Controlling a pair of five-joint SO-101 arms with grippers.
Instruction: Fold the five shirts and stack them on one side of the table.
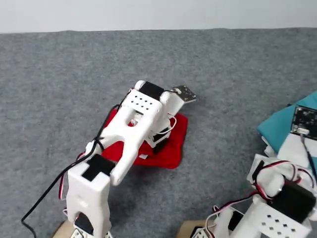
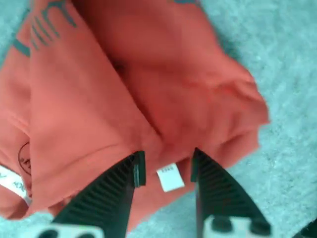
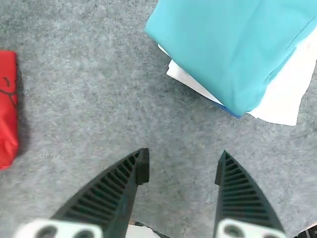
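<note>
A folded red shirt [image 1: 173,146] lies on the grey table [image 1: 74,79] near the middle, partly under the left arm. My left gripper [image 2: 166,166] hovers open right over the red shirt [image 2: 99,99], its fingers either side of a small white label [image 2: 171,177]. A stack of folded shirts with a teal one on top [image 1: 280,126] sits at the right edge. My right gripper [image 3: 181,166] is open above bare table, short of the teal shirt [image 3: 233,44]; white cloth [image 3: 282,94] and a blue edge show beneath it.
The grey felt table stretches bare across the back and left. The right arm's body [image 1: 277,198] stands at the lower right beside the stack. A black cable [image 1: 49,191] trails from the left arm's forearm toward the front-left edge.
</note>
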